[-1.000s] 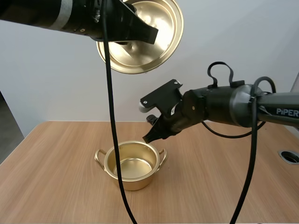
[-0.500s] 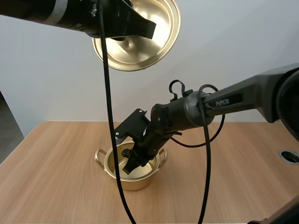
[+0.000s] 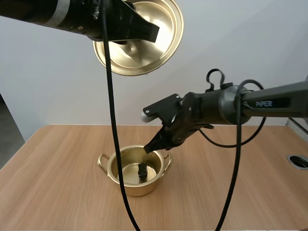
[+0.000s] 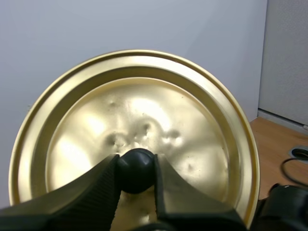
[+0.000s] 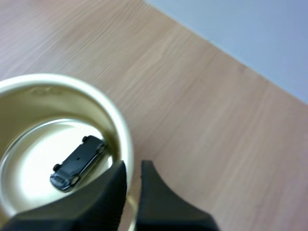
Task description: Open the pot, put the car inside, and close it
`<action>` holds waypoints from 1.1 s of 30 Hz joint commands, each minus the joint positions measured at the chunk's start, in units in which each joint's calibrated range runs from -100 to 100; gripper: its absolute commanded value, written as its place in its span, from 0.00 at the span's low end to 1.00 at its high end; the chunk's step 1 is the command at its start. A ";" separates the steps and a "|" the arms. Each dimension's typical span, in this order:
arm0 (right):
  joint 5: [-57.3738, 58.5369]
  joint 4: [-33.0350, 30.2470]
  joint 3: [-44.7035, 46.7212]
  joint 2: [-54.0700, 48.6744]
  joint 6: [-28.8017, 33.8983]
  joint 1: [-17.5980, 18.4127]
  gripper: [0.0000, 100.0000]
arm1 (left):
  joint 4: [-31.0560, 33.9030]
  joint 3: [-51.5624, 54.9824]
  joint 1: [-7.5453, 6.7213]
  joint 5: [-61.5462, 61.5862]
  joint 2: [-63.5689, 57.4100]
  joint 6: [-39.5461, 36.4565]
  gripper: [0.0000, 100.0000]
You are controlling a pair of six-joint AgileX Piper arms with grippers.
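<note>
While my left tool (image 4: 136,169) grips the lid (image 4: 192,120) by its knob (image 4: 135,161) high above the pot (image 3: 137,188), the car (image 5: 78,163) lies inside it. My right tool (image 5: 133,174) hovers at the rim, empty, fingers (image 5: 103,195) slightly apart. I judge the lid light, stiff, slippery; the knob holds best.

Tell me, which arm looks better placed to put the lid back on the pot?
Left. The left gripper pinches the lid by its knob, up high; the car already lies in the pot. The right gripper holds nothing, just over the rim.
</note>
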 commanded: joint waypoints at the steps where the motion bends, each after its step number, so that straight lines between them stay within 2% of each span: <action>1: -0.08 -0.07 -0.02 -4.34 0.22 -4.84 0.00 | 1.73 -0.08 0.04 0.82 0.22 -0.90 0.00; 6: -0.28 0.04 -0.02 -9.05 0.22 -12.92 0.00 | 2.43 0.83 0.04 9.17 3.83 -1.20 0.00; 11: 0.30 0.17 -0.02 -10.01 0.22 -16.77 0.00 | 4.02 6.72 0.04 8.92 7.05 -0.89 0.00; 21: -0.29 5.29 -0.02 -10.01 -1.43 -16.86 0.00 | 4.02 27.57 0.04 -4.54 11.46 2.60 0.00; 33: -0.29 5.29 -0.02 -10.01 -2.90 -16.86 0.00 | 2.41 31.43 -0.03 -7.60 21.19 5.37 0.00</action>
